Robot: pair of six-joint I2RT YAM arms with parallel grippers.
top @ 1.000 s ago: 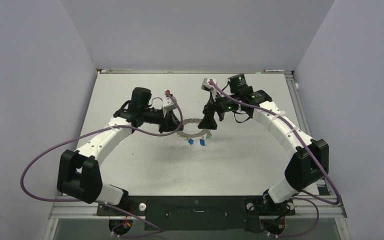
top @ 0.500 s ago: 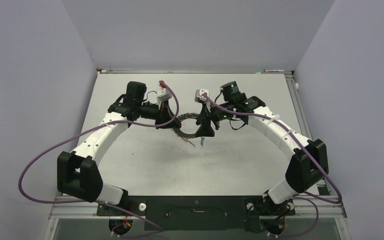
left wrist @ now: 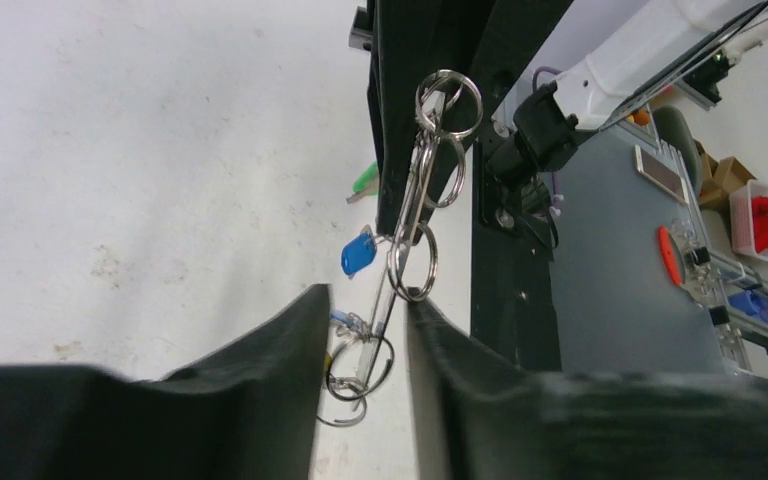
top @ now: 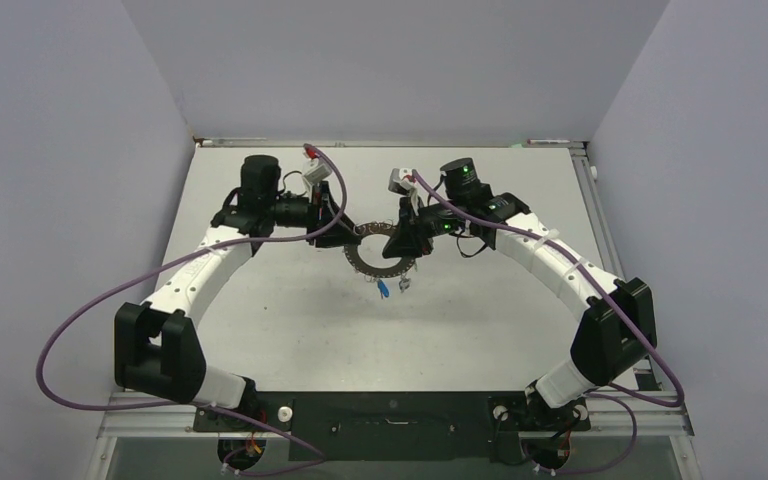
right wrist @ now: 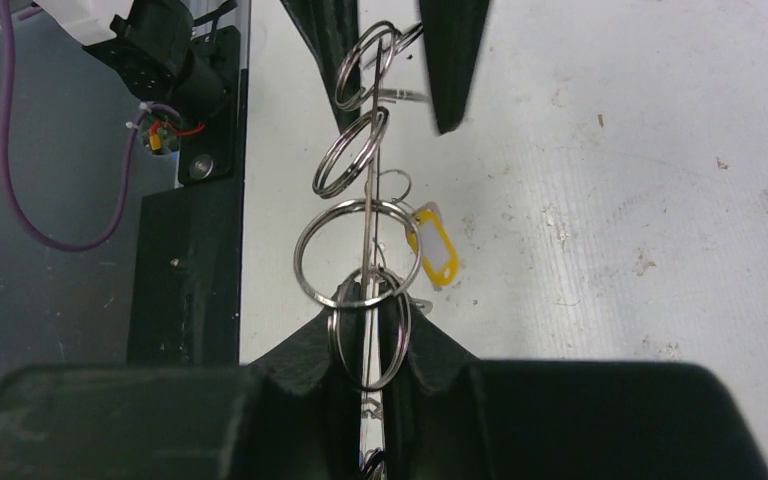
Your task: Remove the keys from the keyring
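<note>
The keyring [top: 380,259], a grey disc with wire loops on its rim, hangs above the table between both grippers. My right gripper [top: 401,240] is shut on its rim, and the right wrist view shows the keyring [right wrist: 369,262] edge-on, pinched at the right gripper [right wrist: 368,345]. My left gripper [top: 345,233] is open: in the left wrist view the keyring [left wrist: 405,215] runs through the gap at the left gripper [left wrist: 368,325], clear of both fingers [left wrist: 260,380]. From the loops dangle a blue key [left wrist: 358,255], a green key [left wrist: 365,180] and a yellow key [right wrist: 434,250].
The white table [top: 290,330] has raised edges along the back and right side. A black base plate [top: 390,412] spans the near edge between the arm bases. Purple cables loop off both arms.
My right gripper has closed onto the keyring's rim. My left gripper, shut before, has opened around the ring. My left gripper moved up and the ring now faces the top camera more.
</note>
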